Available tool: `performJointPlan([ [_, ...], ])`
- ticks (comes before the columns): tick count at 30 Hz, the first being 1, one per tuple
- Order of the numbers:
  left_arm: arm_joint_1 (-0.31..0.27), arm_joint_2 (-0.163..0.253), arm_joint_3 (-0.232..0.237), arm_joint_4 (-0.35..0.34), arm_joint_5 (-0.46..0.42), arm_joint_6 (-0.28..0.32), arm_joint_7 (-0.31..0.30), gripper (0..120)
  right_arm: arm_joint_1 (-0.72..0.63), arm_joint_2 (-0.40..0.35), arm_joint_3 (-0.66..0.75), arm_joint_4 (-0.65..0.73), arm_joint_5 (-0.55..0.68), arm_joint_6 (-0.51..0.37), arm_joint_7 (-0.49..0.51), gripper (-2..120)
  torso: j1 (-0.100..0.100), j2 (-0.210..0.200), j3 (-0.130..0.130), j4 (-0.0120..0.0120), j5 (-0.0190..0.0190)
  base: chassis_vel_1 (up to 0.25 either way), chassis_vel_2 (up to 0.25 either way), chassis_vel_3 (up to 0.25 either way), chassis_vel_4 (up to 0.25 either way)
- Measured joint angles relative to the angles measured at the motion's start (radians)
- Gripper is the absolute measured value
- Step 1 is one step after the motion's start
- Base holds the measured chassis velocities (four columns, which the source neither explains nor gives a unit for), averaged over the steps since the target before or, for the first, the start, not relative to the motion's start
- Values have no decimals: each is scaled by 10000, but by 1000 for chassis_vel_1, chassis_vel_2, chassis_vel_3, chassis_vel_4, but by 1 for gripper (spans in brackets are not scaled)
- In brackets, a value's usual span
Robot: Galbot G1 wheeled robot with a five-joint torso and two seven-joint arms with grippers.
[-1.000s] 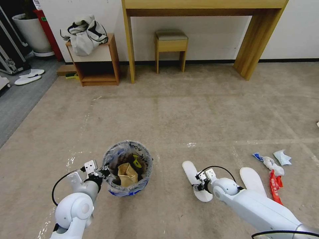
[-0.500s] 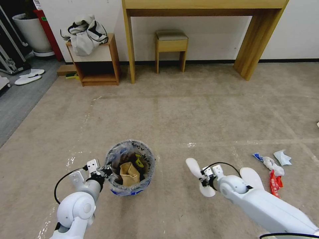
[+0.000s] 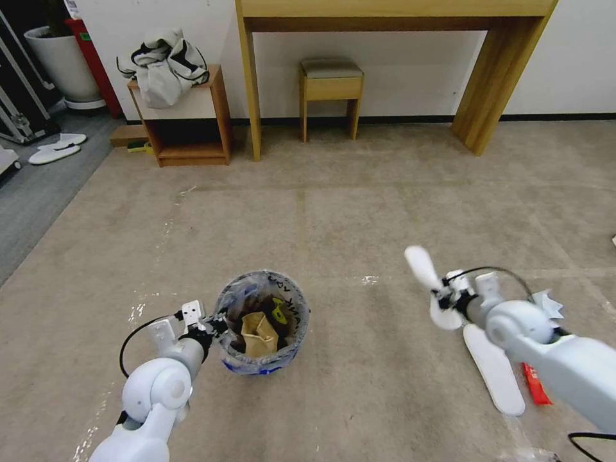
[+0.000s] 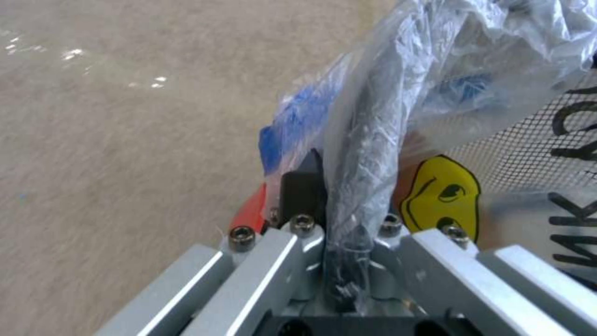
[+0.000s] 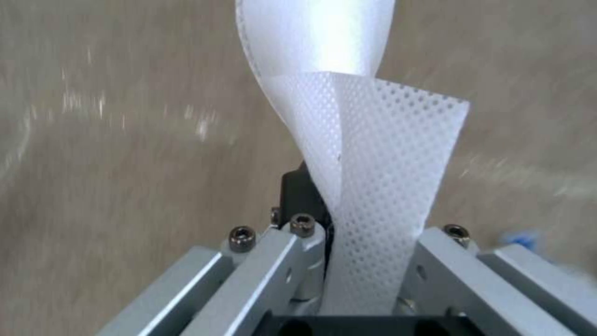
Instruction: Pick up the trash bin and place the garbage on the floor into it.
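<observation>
Head view showed the left gripper (image 3: 215,327) clamped on the trash bin (image 3: 263,323) rim, while the right gripper (image 3: 444,300), right of the bin, pinched a white slipper (image 3: 428,282) aloft. Judged step: carrying; next, swing it over the bin.
</observation>
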Motion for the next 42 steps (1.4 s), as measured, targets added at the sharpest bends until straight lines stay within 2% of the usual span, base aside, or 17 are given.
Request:
performJointPlan([
  [2,-157,92,86,13,-182,71,-64,1,-689,-221,1252,623,-82,236,-63,2,0,0,-1,-2,-8,0,0,0,0],
  [3,-157,92,86,13,-182,71,-64,1,-689,-221,1252,623,-82,236,-63,2,0,0,-1,-2,-8,0,0,0,0],
  [5,-77,170,128,-97,-259,136,-94,1,-1423,-228,2828,1292,-448,918,-290,2,0,1,0,4,-4,0,0,0,0],
  [6,-77,170,128,-97,-259,136,-94,1,-1423,-228,2828,1292,-448,918,-290,2,0,1,0,4,-4,0,0,0,0],
  [10,4,188,352,-116,-258,182,-92,1,-2729,-34,4769,2306,-855,1851,-605,2,0,1,0,6,-4,0,0,0,0],
  [12,-5,188,391,-102,-254,184,-91,1,-3004,1,5082,2504,-867,1983,-663,2,0,1,-1,6,-5,0,0,0,0],
  [13,-55,183,509,-52,-231,205,-89,1,-3577,116,5742,2973,-889,2263,-768,2,0,1,0,0,-4,0,0,0,0],
  [15,17,117,541,-110,-162,232,-90,1,-3846,339,6148,3586,-906,2714,-901,2,0,1,0,-1,-6,0,0,0,0],
  [18,61,91,586,-166,-81,277,-117,1,-3898,561,6259,4068,-901,3091,-966,2,0,0,0,8,-4,0,0,0,0],
  [22,63,107,666,-228,-69,320,-155,1,-3920,793,6305,4475,-906,3513,-1144,2,0,1,0,5,-6,0,0,0,0],
  [24,71,129,752,-268,-96,369,-198,1,-3937,1001,6222,4740,-942,4098,-1625,2,0,1,-1,2,-5,0,0,0,0],
  [26,72,131,773,-271,-99,373,-203,1,-3941,1052,6163,4793,-949,4274,-1783,2,0,1,0,2,-5,0,0,0,0],
  [27,87,127,816,-297,-138,393,-229,1,-3946,1177,5929,4953,-982,4780,-2350,2,0,1,0,3,-5,0,0,0,0],
  [30,110,114,832,-325,-182,407,-248,1,-3938,1246,5689,5062,-1013,5130,-2820,2,0,1,0,3,-5,0,0,0,0],
  [32,206,96,841,-437,-347,451,-312,1,-3782,1298,4984,5169,-1241,5688,-3655,2,0,1,0,3,-6,0,0,0,0],
  [35,301,95,841,-591,-568,511,-416,1,-3580,1351,4312,5107,-1769,6083,-4190,2,-1,1,-1,4,-7,0,0,0,0],
  [42,414,94,840,-918,-1005,607,-611,1,-2907,1607,2733,4570,-3274,6682,-4861,2,0,2,0,3,-5,0,0,0,0],
])
